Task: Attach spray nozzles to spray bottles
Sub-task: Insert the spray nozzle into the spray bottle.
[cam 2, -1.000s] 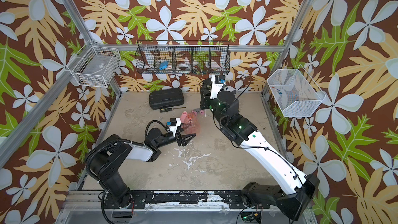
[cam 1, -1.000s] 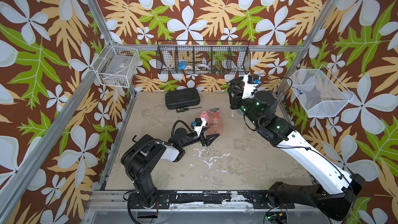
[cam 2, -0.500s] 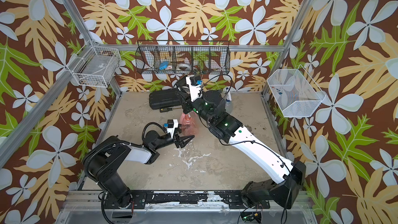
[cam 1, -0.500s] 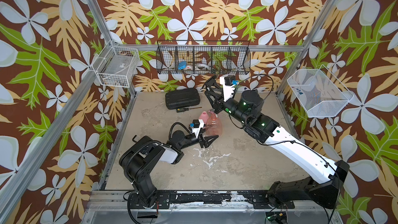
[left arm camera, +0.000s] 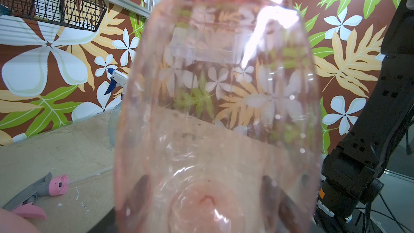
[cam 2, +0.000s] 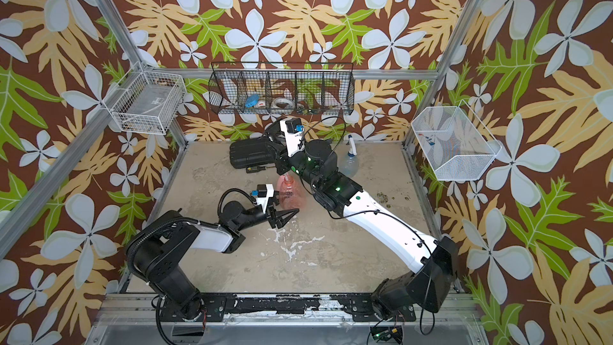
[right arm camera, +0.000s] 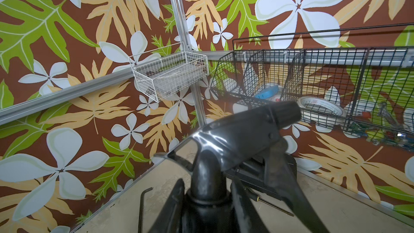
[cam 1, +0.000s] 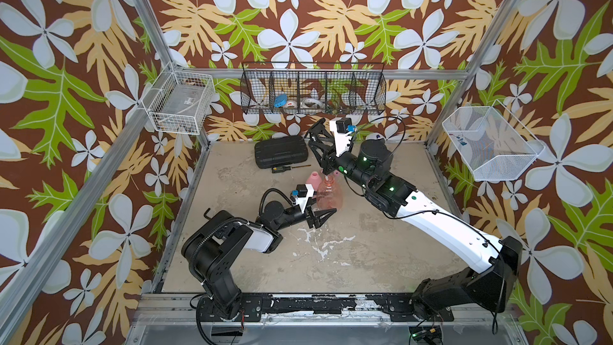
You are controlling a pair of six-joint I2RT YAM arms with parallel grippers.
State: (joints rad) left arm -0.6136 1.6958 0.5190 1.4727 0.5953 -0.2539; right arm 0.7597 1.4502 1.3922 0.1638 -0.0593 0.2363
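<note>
Above the tabletop (cam 1: 381, 260), about the middle, the orange-red bottle (cam 1: 328, 194) is being held upright in the air, with the pink cone bottle (cam 1: 312, 179) just behind it. The left claw (left arm camera: 206, 196) is clamping the orange-red bottle low on its belly, and its fingers are showing dark through the plastic.

The right claw (right arm camera: 207, 198) is pinching the black nozzle (right arm camera: 235, 140) narrowly at the collar, head upright, over the orange-red neck. Its dip tube is hiding below the claw, so I can't tell if it's in the neck yet.

Handling, as a guess: the bottle is looking empty, thin-walled and very light. It's likely going to dent under a hard squeeze and spin or tip while the collar is being twisted, so the low grip on the wide part is making sense. The nozzle is looking rigid, glossy and a bit slippery. The collar is the spot to hold, since the trigger and spout are levering too easily. The dip tube is probably bendy and apt to catch on the rim.

The blue bottle (cam 2: 350, 164) at the back is already wearing the white-and-blue nozzle (cam 2: 351, 142). The grey-and-pink nozzle (left arm camera: 40, 189) is lying loose on the tabletop.
</note>
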